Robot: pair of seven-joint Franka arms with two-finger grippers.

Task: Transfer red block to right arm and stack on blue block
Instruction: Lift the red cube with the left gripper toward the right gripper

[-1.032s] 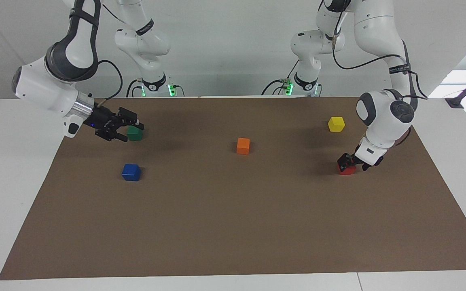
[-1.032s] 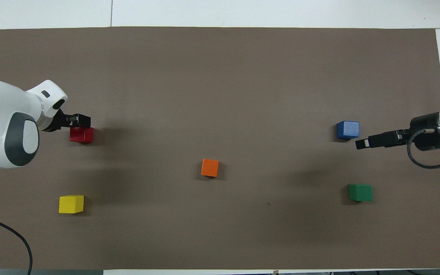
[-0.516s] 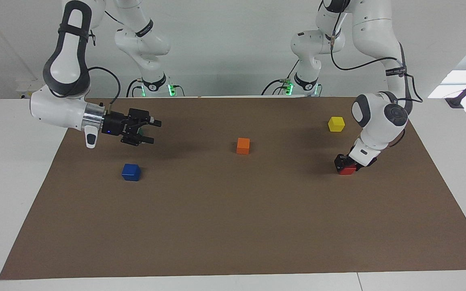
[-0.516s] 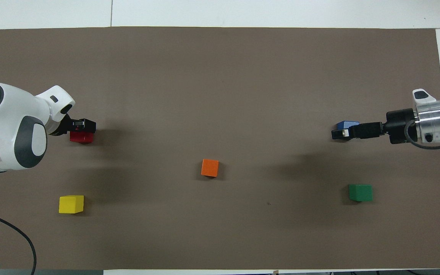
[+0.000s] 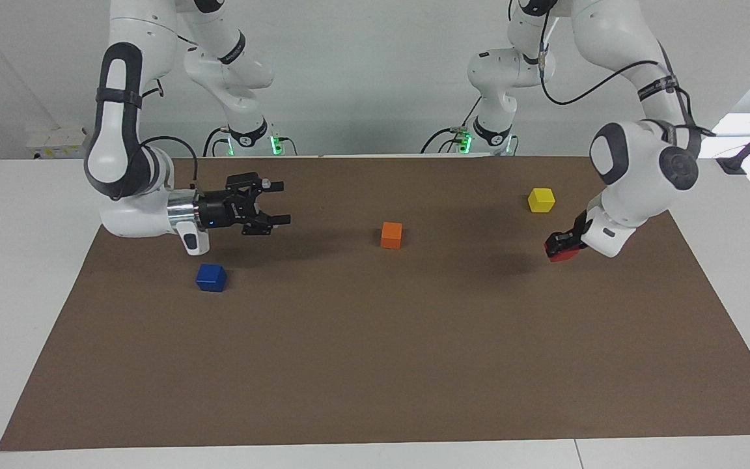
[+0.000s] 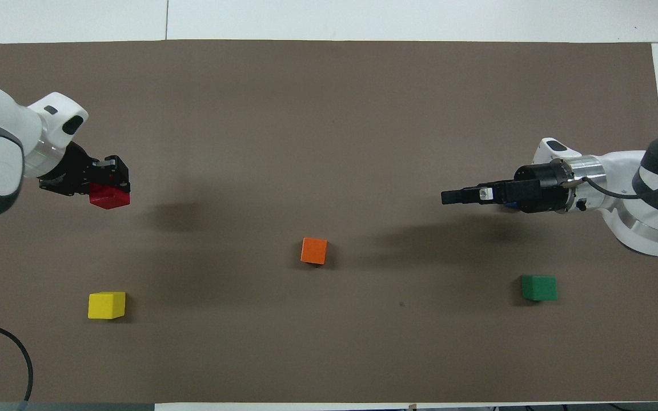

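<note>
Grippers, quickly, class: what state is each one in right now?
Left gripper: shut on the red block, lifted off the mat.
Right gripper: fingers open, holding nothing.

Left gripper (image 6: 113, 184) grips red block (image 6: 109, 196) — orange cube (image 6: 314, 250) mid-mat.

Bright, even light, sharp focus

Soft blurred shadows fall on the brown mat (image 5: 375, 365) beside the orange block (image 5: 391, 234); a bright window glares beyond the mat's left-arm end.

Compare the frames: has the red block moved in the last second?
Yes. The red block, gripped by the left tool, has left the mat and risen, now sitting closer to the yellow block in the facing view.
</note>
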